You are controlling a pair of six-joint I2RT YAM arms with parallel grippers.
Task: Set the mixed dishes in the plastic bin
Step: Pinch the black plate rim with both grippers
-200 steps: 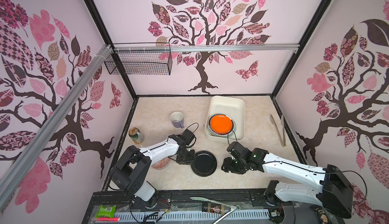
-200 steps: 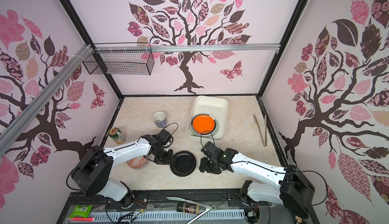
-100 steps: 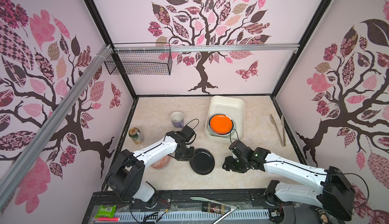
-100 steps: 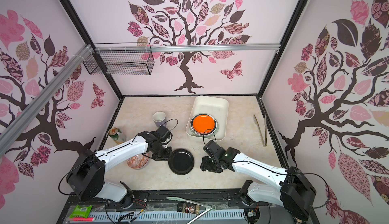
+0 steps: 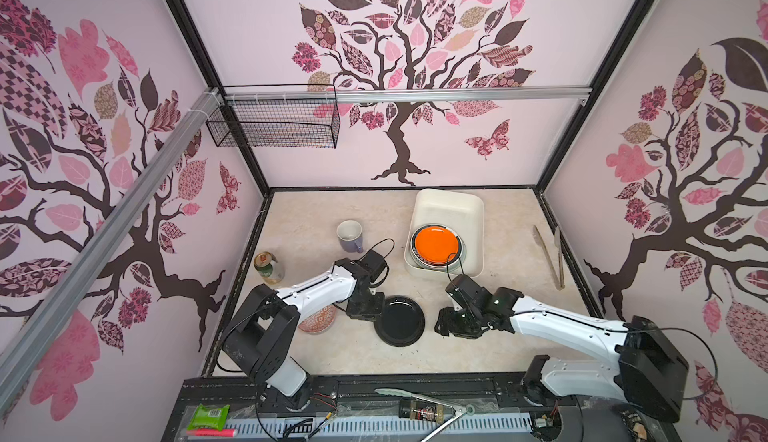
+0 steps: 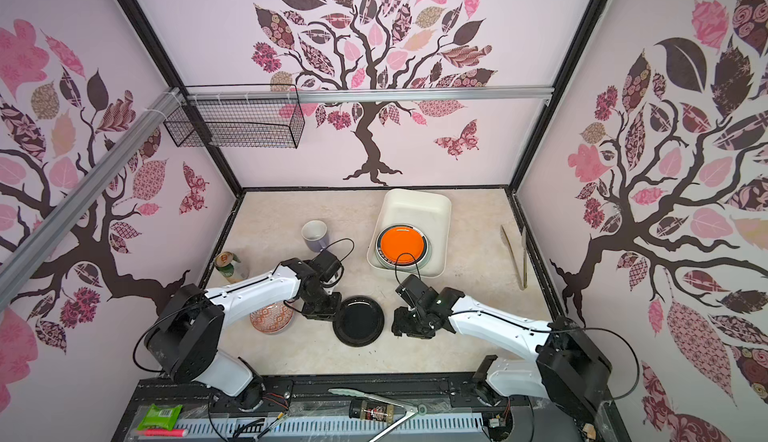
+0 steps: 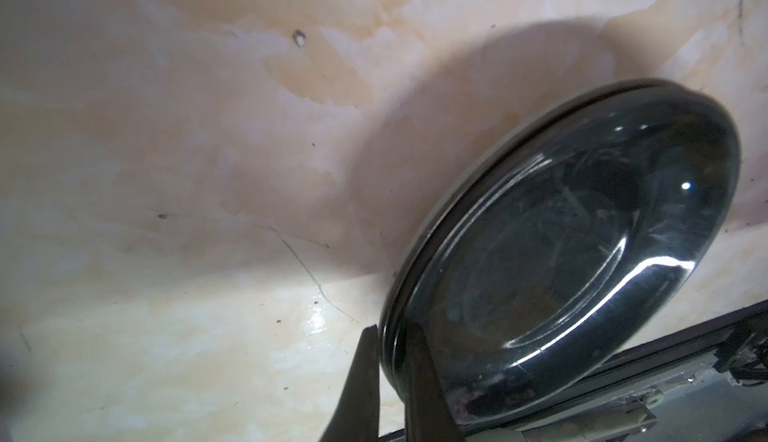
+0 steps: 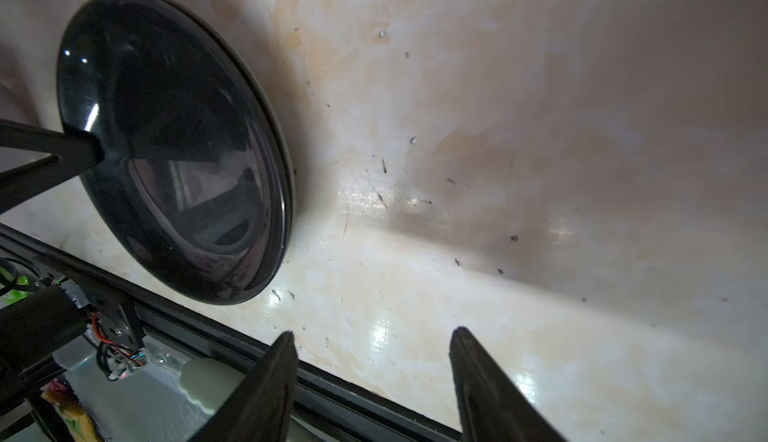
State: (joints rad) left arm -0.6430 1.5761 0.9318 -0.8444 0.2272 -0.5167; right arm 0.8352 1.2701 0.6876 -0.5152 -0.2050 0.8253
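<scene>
Unbinned: 1 black plate (image 5: pixel 401 321), 1 bowl (image 5: pixel 321 323), 1 mug (image 5: pixel 350 236).

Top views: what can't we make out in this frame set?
Plates beneath the orange plate in the bin: only rims show; count and patterns hidden.
Red-patterned bowl: the left arm covers part of it.
Left gripper hold on the black plate: the arm hides it; only the left wrist view shows the jaws shut on the rim.
Green can label: too small to read.
</scene>
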